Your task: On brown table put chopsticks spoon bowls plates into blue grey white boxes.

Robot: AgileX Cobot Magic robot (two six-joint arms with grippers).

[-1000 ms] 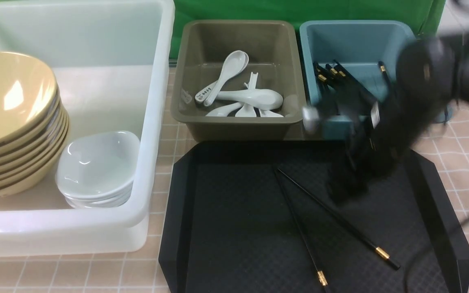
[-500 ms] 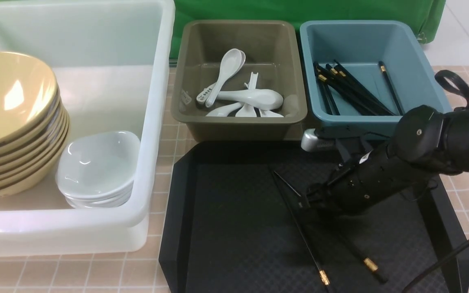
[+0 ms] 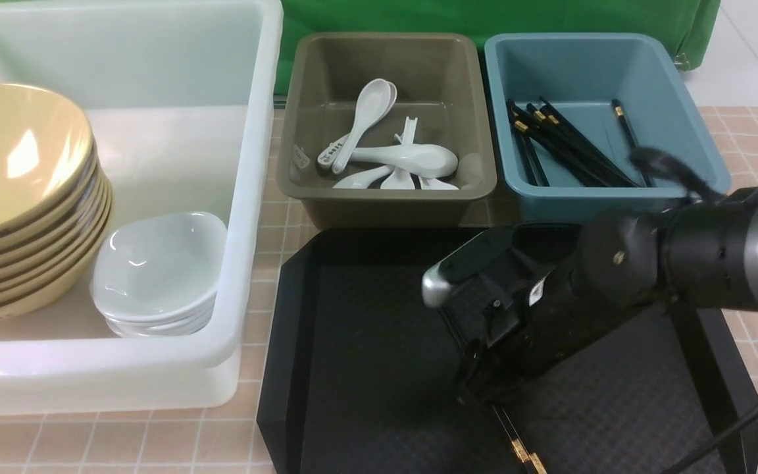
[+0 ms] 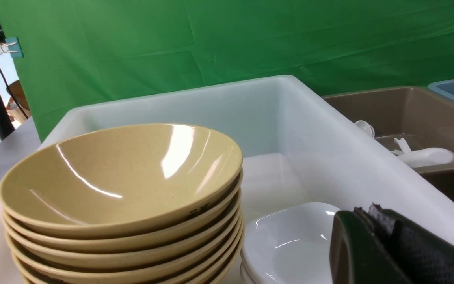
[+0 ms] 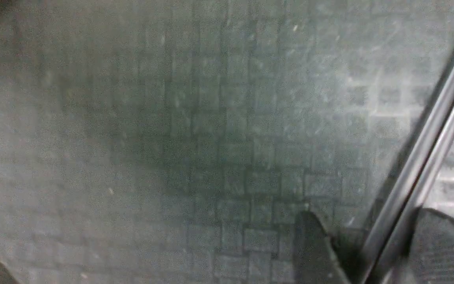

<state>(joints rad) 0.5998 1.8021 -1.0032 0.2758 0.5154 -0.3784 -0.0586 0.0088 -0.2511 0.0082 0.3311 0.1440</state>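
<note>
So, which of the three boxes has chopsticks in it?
The blue box, on the far right: black chopsticks lie in it. The grey box holds spoons, the white box bowls.

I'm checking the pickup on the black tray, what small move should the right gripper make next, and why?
Probably close the right gripper fully before lifting: both chopsticks lie side by side between its fingers on the black tray, and a firm clamp isn't evident yet.

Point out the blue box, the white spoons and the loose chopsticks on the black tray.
blue box (image 3: 570, 197): front view, its front wall.
white spoons (image 3: 431, 160): front view, bowl of the topmost spoon.
loose chopsticks (image 5: 428, 157): right wrist view, middle of the shafts.
</note>
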